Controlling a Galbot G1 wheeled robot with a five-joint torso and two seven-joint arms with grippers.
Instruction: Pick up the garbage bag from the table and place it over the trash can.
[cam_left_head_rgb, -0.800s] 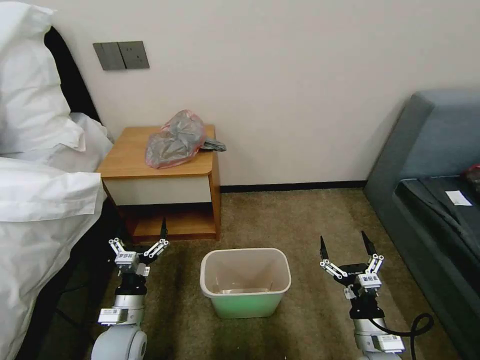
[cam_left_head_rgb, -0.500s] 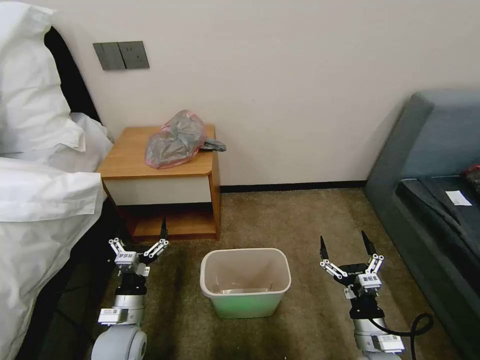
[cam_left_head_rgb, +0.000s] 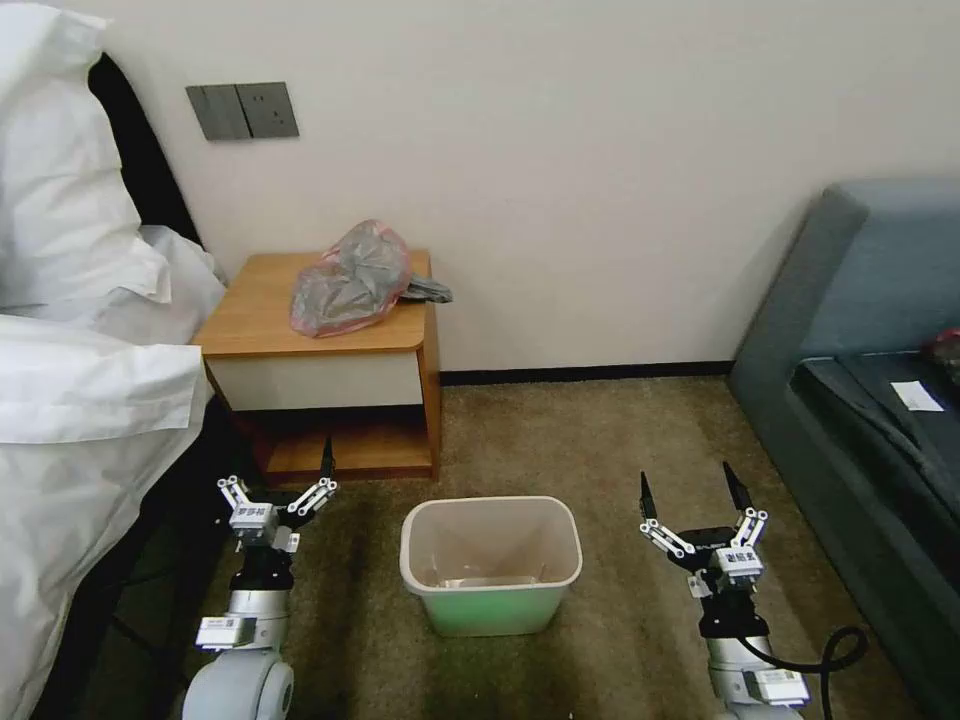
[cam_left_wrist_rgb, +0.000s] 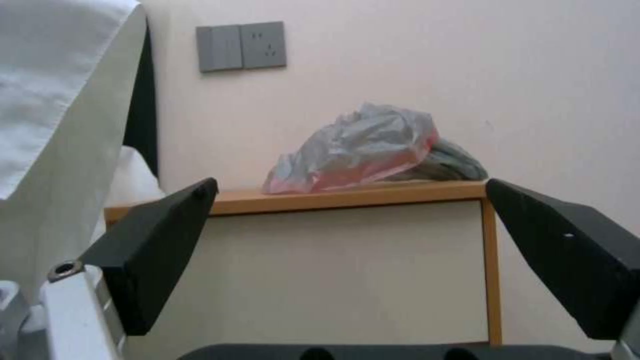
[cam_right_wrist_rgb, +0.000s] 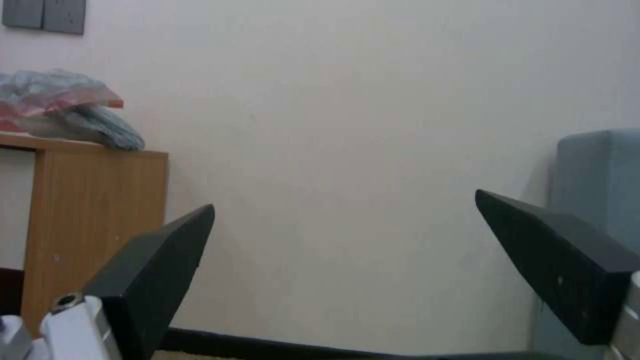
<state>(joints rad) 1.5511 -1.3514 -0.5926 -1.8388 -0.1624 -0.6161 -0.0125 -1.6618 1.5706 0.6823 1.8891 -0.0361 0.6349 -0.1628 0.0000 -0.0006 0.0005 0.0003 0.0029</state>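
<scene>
Head camera high, both wrist cameras low, wall-facing, perhaps level.

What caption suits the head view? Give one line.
Garbage bag on the table; open left gripper and right gripper flank trash can.

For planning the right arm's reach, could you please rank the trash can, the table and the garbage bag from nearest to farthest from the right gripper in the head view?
From the right gripper, low on the right with open fingers:
1. The trash can, on the carpet just to its left.
2. The table, farther left, against the wall.
3. The garbage bag, on the table's top, toward the back.
</scene>
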